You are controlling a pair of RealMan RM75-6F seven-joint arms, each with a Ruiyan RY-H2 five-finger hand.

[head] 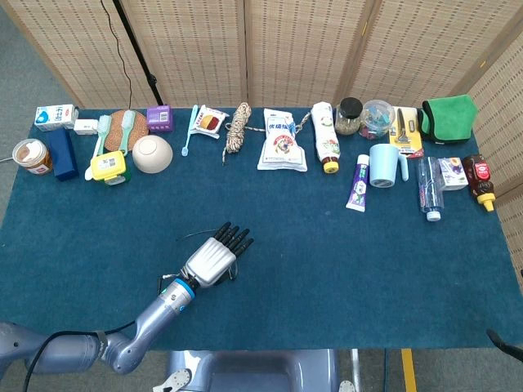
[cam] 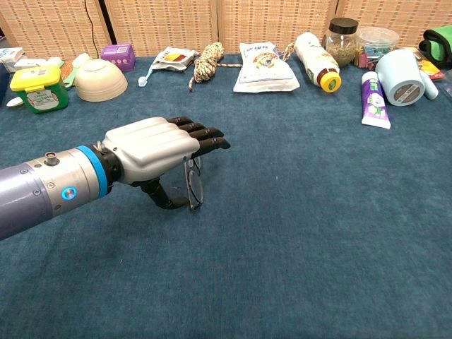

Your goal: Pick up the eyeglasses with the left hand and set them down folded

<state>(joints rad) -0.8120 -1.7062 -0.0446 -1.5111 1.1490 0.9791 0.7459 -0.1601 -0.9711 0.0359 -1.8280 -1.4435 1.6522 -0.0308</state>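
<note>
Silver-backed and black-fingered, the left robot hand [cam: 159,146] hangs low over the eyeglasses [cam: 193,185], its fingers stretched forward above them and its thumb [cam: 164,199] reaching down beside the near lens. Thumb and fingers have not yet closed on the frame; the hand is still open. The right robot hand barely shows, at the right edge of the head view.

The step in hand looks like the pickup: the robot hand is over its target, and the eyeglasses appear to be on the blue desk [cam: 318,212]. Next the fingers would need to come down and pinch the frame against the thumb without skidding it across the cloth, then lift.

Relative to the robot hand, the eyeglasses lie directly beneath the fingers. Their lens bar runs toward and away from the robot, one lens nearer, one farther. One thin temple arm [head: 200,233] seems to stick out unfolded toward the robot's left, so folding looks undone.
</note>
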